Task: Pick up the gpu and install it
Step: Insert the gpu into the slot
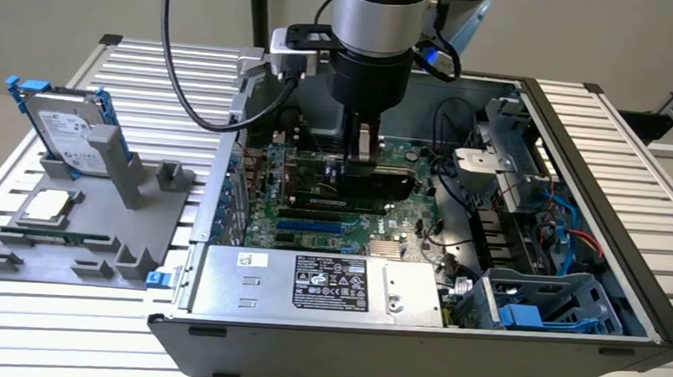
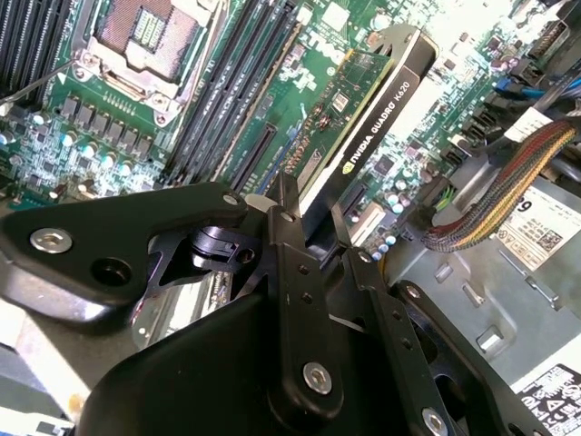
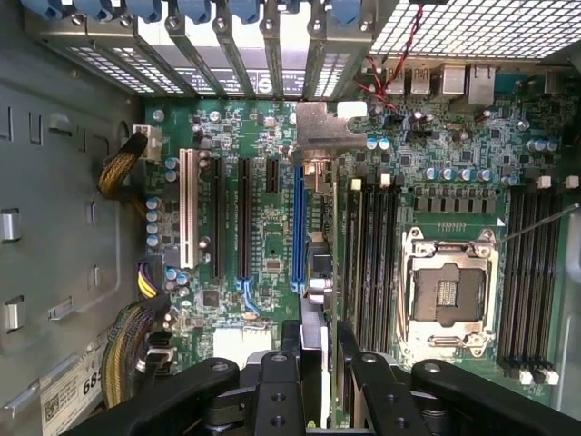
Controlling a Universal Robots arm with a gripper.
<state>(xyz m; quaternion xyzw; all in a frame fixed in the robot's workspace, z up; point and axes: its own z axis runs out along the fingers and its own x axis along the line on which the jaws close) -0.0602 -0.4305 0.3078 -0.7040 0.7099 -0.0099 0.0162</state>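
The gpu [image 1: 371, 187] stands on edge inside the open computer case [image 1: 612, 212], its black cooler facing the power supply. My gripper [image 1: 361, 166] reaches down from above and is shut on the card's top edge. In the second wrist view the gpu [image 2: 377, 104] runs away from the gripper [image 2: 313, 213], and a black finger [image 2: 289, 207] presses each side. In the first wrist view the gpu [image 3: 318, 195] shows edge-on beside the blue slot [image 3: 298, 218], its silver bracket [image 3: 320, 125] at the rear slot openings, the gripper [image 3: 316, 334] around it. Whether the card sits in a slot I cannot tell.
A grey fixture [image 1: 81, 227] at the exterior view's left holds a hard drive in a blue caddy [image 1: 69, 127] and a processor chip [image 1: 48, 206]. In the case are the power supply [image 1: 308, 286], a drive cage [image 1: 537, 311], cable bundles [image 2: 495, 186], the processor socket [image 3: 449, 291] and memory slots [image 3: 368, 263].
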